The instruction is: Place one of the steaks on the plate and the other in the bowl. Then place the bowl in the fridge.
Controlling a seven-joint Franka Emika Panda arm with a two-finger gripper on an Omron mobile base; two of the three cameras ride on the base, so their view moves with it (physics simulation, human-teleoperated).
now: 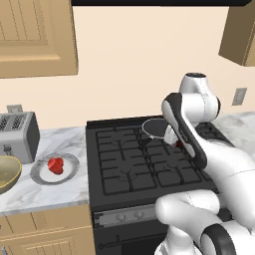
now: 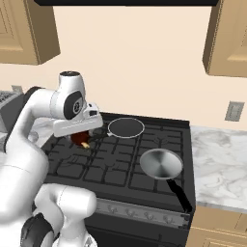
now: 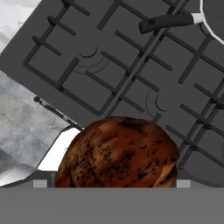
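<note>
My gripper (image 2: 81, 136) hangs above the front middle of the stove, shut on the dark reddish-brown steak (image 2: 78, 139), whose yellowish end points down. In the hand view this steak (image 3: 118, 153) sits large between the jaws, well above the grates. The bright red steak (image 1: 56, 165) lies on the silvery plate (image 1: 37, 172) on the counter left of the stove. The tan-yellow bowl (image 1: 7, 172) stands at the left edge beside the plate. The fridge is out of view.
An empty grey pan (image 2: 126, 128) sits on the back burner, its black handle (image 3: 168, 22) pointing towards my hand. A second pan (image 2: 160, 163) sits at the front right. A toaster (image 1: 17, 134) stands behind the bowl. Wall cabinets hang above.
</note>
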